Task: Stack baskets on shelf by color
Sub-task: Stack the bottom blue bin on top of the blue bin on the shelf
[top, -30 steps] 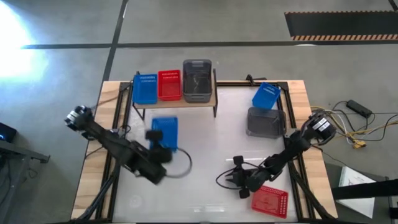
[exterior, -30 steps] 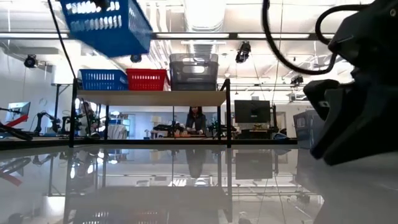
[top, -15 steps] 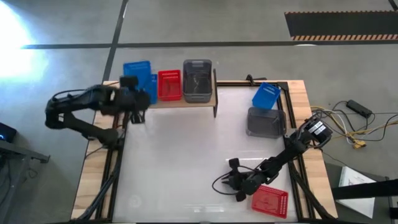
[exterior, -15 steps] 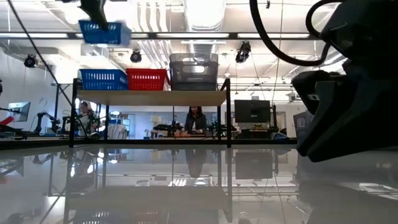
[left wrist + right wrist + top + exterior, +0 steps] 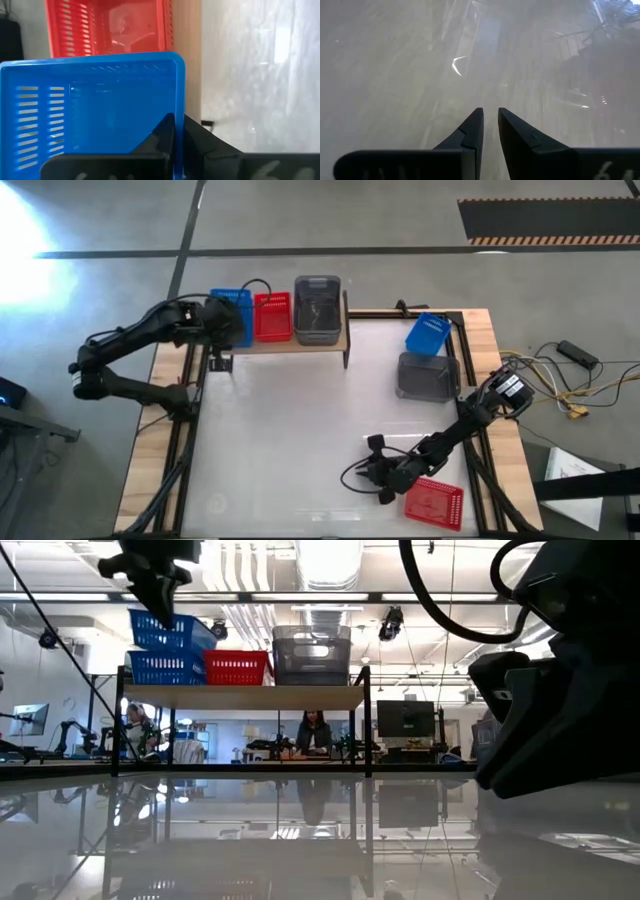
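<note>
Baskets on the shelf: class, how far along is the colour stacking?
Done: one blue, a red basket and a grey basket sit on the shelf. In hand: left hand lowers a blue basket onto it. Left: table baskets; right hand empty.

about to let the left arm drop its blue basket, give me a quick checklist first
1. Left gripper pinched on the held blue basket wall: ok.
2. Held basket over the blue basket on the shelf, not over the red basket: ok, going by the low view.
3. Held basket level for nesting: not ok, it sits tilted in the low view.
4. Held basket seated inside the one below: cannot tell.
5. Right gripper clear of the shelf: ok, it hangs low over the near table, holding nothing.
6. Grey basket on its own end of the shelf: ok.
</note>
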Motion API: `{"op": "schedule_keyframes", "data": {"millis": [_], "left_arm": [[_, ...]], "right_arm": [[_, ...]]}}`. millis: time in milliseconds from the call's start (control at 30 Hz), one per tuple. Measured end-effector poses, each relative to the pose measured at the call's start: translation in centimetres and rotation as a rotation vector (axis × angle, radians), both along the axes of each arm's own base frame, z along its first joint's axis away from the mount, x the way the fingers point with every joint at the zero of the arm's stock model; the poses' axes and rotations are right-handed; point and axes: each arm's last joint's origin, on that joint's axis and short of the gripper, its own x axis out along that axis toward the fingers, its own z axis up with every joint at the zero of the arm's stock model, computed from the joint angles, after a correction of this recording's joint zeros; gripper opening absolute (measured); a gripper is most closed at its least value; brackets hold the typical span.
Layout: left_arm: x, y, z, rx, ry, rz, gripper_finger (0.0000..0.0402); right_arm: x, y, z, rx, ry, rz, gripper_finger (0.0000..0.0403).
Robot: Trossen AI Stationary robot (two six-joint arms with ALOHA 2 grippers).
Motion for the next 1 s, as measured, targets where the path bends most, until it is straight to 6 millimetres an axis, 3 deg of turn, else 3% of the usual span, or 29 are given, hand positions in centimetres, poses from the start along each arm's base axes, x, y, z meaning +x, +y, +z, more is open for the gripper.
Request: {"op": "schedule_keyframes", "data": {"millis": [467,833,1000], "left_arm": [[0.3,0.1,-1.3,-0.008,0.031,-0.006,0.0003],[0.0,0.2,-0.8,0.034,-0.001,0.040,0.0105],[-0.5,0.1,-0.5,0.086,0.003,0.076,0.0130]], "right_arm": [[0.0,0.0,0.0,0.003,0.000,-0.002,0.0052],[0.0,0.0,0.0,0.014,-0.001,-0.010,0.0052],[0.0,0.0,0.0,0.053,0.002,-0.040,0.0052]]}}
